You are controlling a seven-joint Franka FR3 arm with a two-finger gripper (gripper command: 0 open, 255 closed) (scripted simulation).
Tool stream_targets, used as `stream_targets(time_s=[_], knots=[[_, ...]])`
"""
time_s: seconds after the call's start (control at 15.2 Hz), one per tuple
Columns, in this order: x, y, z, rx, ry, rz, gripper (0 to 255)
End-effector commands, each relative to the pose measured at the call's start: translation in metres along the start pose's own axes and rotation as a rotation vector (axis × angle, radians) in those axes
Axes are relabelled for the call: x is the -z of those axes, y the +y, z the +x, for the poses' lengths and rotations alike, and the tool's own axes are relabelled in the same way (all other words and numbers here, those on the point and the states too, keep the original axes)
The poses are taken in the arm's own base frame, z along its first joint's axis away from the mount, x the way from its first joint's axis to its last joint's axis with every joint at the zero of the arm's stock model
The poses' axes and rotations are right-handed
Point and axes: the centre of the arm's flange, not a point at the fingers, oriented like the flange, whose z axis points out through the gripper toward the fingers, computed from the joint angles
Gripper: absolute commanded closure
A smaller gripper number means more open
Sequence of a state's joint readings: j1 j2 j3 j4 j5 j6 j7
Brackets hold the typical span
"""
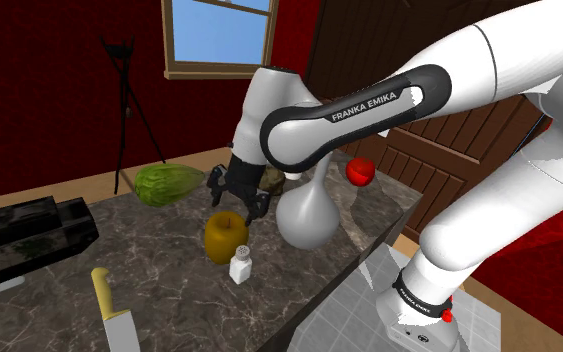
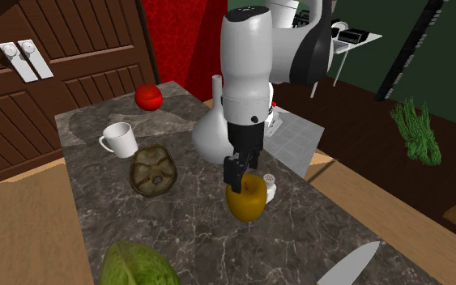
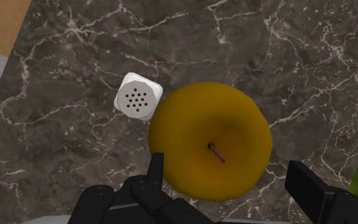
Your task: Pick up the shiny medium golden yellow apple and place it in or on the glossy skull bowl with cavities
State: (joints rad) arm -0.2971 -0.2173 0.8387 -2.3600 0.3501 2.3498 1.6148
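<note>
A golden yellow apple [image 1: 226, 237] [image 2: 246, 200] stands stem up on the dark marble counter [image 1: 169, 260]. My black gripper [image 1: 237, 200] [image 2: 242, 172] hangs just above it, open. In the wrist view the apple [image 3: 209, 149] lies below the gripper [image 3: 229, 178], whose fingers [image 3: 155, 168] stand apart on either side of it without clasping it. The skull bowl [image 2: 154, 170], brownish with cavities, sits on the counter a little beyond the apple, toward the mug; in the shoulder view the bowl [image 1: 273, 179] peeks out behind the hand.
A white salt shaker [image 3: 138, 97] [image 1: 241, 265] stands right against the apple. Close by are a white flask vase [image 1: 306, 215] [image 2: 210, 136], a white mug [image 2: 121, 139], a red fruit [image 2: 148, 97], a green cabbage [image 1: 167, 184] and a yellow-handled knife [image 1: 109, 305].
</note>
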Motion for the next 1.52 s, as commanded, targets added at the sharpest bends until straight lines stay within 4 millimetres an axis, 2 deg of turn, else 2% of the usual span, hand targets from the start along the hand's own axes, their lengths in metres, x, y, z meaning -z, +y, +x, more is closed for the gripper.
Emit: stream_targets(time_s=[0.0, 0.07, 0.13, 0.73, 1.45], knots=[[0.000, 0.000, 0.000, 0.000, 0.000, 0.000, 0], [0.000, 0.000, 0.000, 0.000, 0.000, 0.000, 0], [0.000, 0.000, 0.000, 0.000, 0.000, 0.000, 255], [0.000, 0.000, 0.000, 0.000, 0.000, 0.000, 255], [0.057, -0.008, -0.007, 0.000, 0.000, 0.000, 255]])
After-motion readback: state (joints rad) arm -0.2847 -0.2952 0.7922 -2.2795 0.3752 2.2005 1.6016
